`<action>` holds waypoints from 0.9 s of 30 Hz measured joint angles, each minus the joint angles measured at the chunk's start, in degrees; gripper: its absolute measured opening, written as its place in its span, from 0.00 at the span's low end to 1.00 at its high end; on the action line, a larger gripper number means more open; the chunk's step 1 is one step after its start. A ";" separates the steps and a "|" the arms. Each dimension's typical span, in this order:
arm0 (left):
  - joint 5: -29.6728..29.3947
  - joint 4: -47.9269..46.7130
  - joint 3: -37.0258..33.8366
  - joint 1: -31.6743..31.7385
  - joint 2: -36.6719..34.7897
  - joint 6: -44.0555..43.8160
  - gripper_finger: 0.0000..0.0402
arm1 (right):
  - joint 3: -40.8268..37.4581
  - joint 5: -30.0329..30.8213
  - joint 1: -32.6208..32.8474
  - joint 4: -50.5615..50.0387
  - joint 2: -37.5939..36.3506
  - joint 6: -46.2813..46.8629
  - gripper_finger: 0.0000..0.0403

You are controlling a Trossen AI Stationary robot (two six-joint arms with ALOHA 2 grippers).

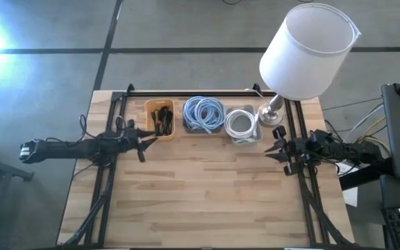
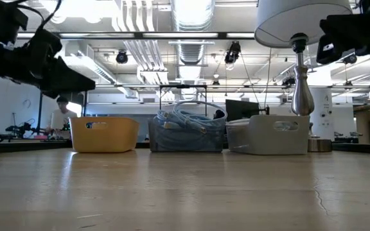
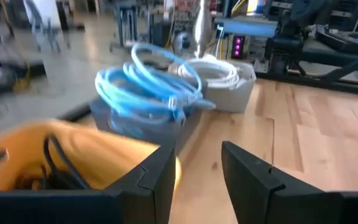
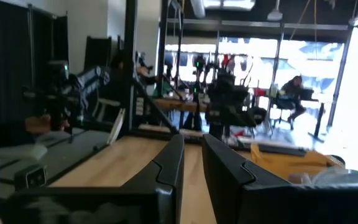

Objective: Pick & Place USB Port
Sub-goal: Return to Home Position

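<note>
Left gripper (image 1: 148, 141) is hanging at about nine o'clock on the table (image 1: 207, 201). Its fingers are standing well apart with nothing between them, and it is pointing toward the yellow bin (image 1: 160, 118) just ahead. Right gripper (image 1: 275, 148) is hovering at about three o'clock. Its fingers are showing only a narrow slit and are gripping nothing either. The lamp (image 1: 304, 52) is standing near it, at about one o'clock.

The task's things are all sitting in the row of bins at twelve o'clock. The blue charger cables (image 1: 204, 112) are lying coiled in the dark bin (image 2: 185, 140), with loops rising above its rim. The white charger cable (image 1: 240, 123) is lying in the gray bin (image 2: 268, 135) beside it.

With the sorting looking finished, what remains is probably pulling both arms back to rest. To do that cleanly, the left arm should be drawing straight back toward nine o'clock, away from the yellow bin and the blue loops, before it turns. The right arm should be retreating toward three o'clock, keeping clear of the lamp's stem. Both should be moving slowly and empty-handed.
</note>
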 joint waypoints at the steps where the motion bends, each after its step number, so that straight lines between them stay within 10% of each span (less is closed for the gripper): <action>1: 0.00 -0.69 0.00 0.00 0.00 -1.60 0.33 | 0.00 0.03 -0.02 -0.73 0.04 0.02 0.13; 27: 8.37 5.91 0.07 0.00 -7.68 6.12 0.33 | 0.00 0.20 -0.02 -4.88 0.44 5.78 0.13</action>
